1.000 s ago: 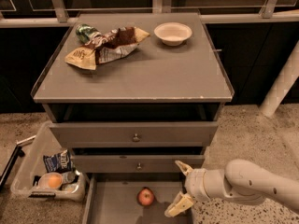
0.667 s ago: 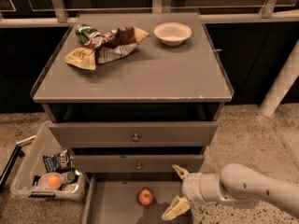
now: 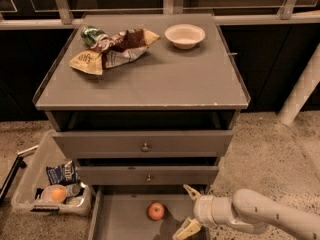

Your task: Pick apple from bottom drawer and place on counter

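The small red apple point(image 3: 156, 211) lies on the floor of the open bottom drawer point(image 3: 120, 219), near its back middle. My gripper point(image 3: 189, 210) is over the right part of the drawer, just right of the apple and apart from it. Its two pale fingers point(image 3: 191, 190) are spread wide and empty. The white arm reaches in from the lower right. The grey counter point(image 3: 165, 79) tops the cabinet above.
Crumpled snack bags point(image 3: 112, 50) and a white bowl point(image 3: 185, 35) sit on the counter. Two closed-ish drawer fronts with knobs point(image 3: 145, 147) overhang the bottom drawer. A clear bin point(image 3: 47, 189) holding an orange round item and packets stands on the floor at left.
My gripper and arm have shifted slightly left and down, closer to the apple. The apple has not moved.
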`<state>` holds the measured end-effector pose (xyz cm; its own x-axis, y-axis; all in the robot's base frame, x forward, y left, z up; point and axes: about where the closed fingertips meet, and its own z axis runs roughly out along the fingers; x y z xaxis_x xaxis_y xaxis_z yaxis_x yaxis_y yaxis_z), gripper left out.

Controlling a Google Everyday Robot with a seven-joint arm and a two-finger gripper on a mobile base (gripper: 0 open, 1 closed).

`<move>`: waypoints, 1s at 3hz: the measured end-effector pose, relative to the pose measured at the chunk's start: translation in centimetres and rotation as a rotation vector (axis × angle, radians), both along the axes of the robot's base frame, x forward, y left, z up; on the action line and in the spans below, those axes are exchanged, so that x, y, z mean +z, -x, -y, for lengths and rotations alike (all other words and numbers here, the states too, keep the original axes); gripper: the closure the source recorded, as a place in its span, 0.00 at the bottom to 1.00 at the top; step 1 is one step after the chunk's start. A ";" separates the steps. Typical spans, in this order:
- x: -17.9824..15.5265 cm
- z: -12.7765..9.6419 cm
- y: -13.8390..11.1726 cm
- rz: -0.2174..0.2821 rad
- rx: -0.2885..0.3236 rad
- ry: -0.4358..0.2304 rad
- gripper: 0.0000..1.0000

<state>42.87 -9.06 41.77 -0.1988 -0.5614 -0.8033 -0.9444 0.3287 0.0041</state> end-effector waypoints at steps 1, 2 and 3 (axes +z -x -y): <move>-4.1 0.7 -0.7 0.027 -0.025 -0.025 0.00; -8.5 1.7 -1.4 0.014 -0.062 -0.037 0.00; -11.6 2.2 -2.4 0.000 -0.110 -0.031 0.00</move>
<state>45.31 -11.28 30.19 -0.2575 -0.5111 -0.8201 -0.9028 0.4298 0.0156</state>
